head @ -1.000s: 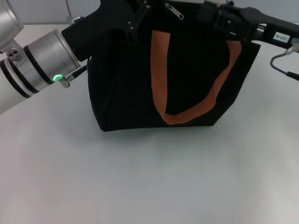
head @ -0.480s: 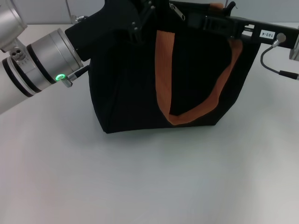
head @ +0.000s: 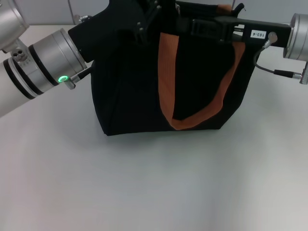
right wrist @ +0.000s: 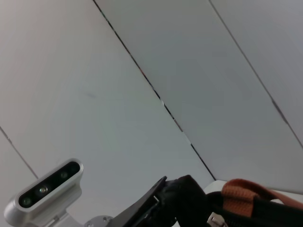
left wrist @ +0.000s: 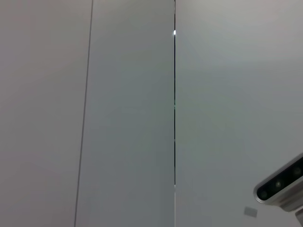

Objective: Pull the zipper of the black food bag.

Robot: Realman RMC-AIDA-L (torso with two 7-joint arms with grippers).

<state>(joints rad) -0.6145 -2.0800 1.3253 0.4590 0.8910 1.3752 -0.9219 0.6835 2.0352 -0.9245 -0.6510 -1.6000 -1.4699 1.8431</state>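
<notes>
Item: boxy black fabric food bag (head: 144, 86) with orange-brown webbing loop handles, one handle (head: 192, 77) hanging down its near face. Location: upright on the pale grey tabletop (head: 144, 187), toward the far middle of the head view.

Item: zipper. Location: along the bag's top edge; the silver pull cannot be made out, as the arms cover that part.

Item: left gripper (head: 144, 19), black, on a silver-banded arm with a lit green ring. Location: at the bag's top left corner, against the fabric. Whether its fingers are spread or closed cannot be told.

Item: right gripper (head: 187, 24), black, on a long black arm segment bearing a white label. Location: reaching across the bag's top edge from the right, its tip near the left gripper. Finger state cannot be told.

Wrist views: mostly pale wall panels; the right wrist view catches an orange-brown handle (right wrist: 251, 196) above black fabric.
</notes>
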